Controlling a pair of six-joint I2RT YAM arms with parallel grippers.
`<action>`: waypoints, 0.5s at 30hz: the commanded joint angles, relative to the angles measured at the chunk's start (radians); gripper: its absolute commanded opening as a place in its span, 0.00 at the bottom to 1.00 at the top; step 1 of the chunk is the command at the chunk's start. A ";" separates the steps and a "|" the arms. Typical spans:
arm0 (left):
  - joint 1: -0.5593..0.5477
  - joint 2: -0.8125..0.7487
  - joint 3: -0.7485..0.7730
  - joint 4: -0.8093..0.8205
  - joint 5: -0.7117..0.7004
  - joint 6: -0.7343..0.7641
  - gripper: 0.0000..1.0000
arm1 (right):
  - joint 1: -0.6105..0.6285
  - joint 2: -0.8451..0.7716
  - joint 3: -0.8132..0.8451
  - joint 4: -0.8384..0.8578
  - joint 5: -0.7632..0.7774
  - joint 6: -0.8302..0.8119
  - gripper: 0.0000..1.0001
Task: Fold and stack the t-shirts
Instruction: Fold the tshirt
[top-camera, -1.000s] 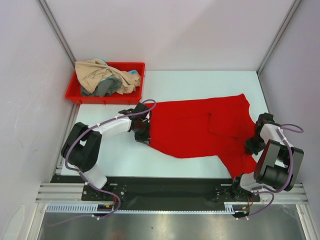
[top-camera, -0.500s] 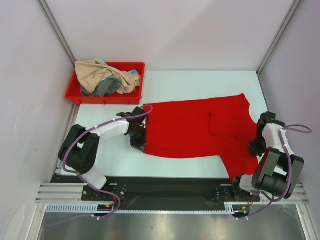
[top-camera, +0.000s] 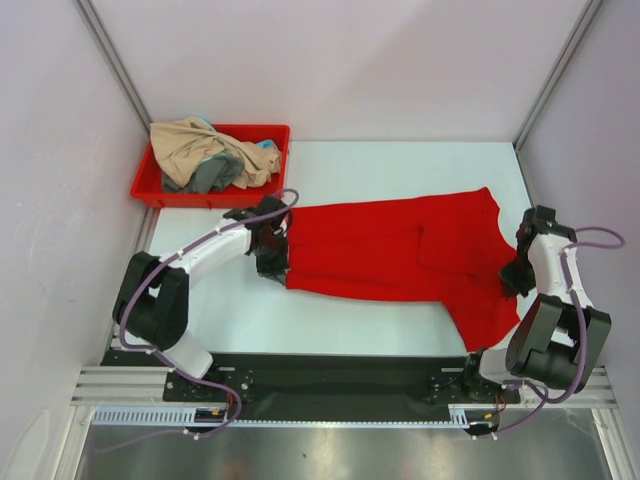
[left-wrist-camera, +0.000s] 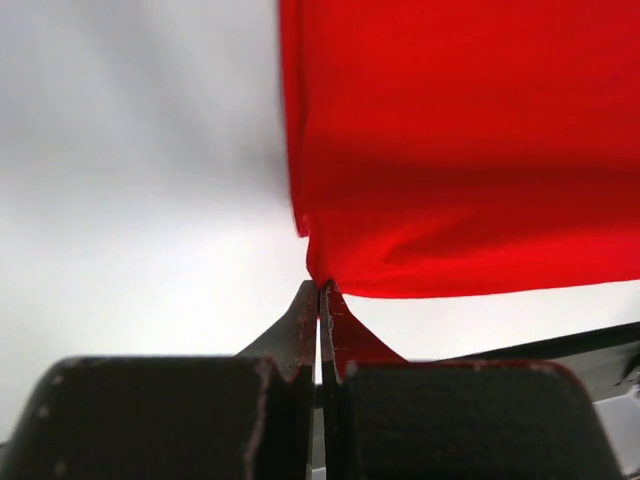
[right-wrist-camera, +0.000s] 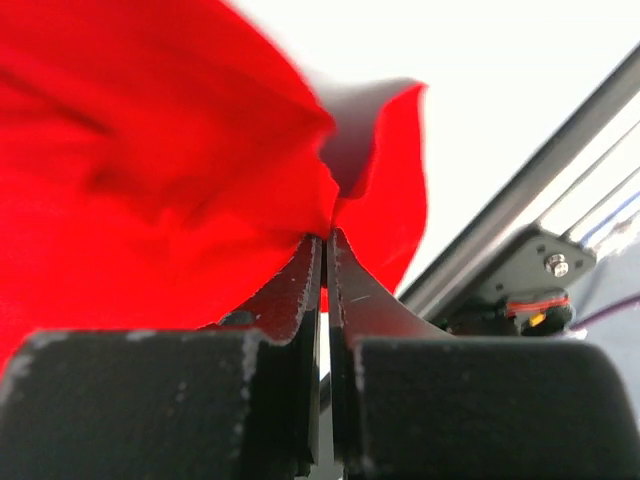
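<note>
The red t-shirt (top-camera: 400, 250) lies spread across the white table, partly folded lengthwise. At its left end my left gripper (top-camera: 274, 258) is shut on a corner of the cloth; the left wrist view shows red fabric (left-wrist-camera: 460, 150) pinched at the tips of the left gripper (left-wrist-camera: 319, 285). At the right edge my right gripper (top-camera: 512, 281) is shut on the shirt too. In the right wrist view the red cloth (right-wrist-camera: 150, 170) bunches at the closed tips of the right gripper (right-wrist-camera: 326, 236). Beige, grey and light blue t-shirts (top-camera: 210, 155) lie heaped in the tray.
A red plastic tray (top-camera: 150, 187) stands at the back left of the table. White walls close the left, back and right sides. The black rail (top-camera: 330, 375) with the arm bases runs along the near edge.
The left gripper has carried the shirt's near-left corner away from the near edge, straightening the near hem. The right gripper has shut on the cloth and shifted slightly back.
</note>
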 joint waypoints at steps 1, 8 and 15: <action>0.025 0.038 0.126 -0.003 -0.034 0.046 0.00 | 0.029 0.063 0.130 0.018 0.019 -0.066 0.00; 0.043 0.163 0.269 -0.021 -0.034 0.066 0.00 | 0.063 0.251 0.349 0.040 -0.042 -0.155 0.00; 0.074 0.224 0.347 -0.027 -0.034 0.049 0.00 | 0.109 0.405 0.516 0.030 -0.052 -0.212 0.00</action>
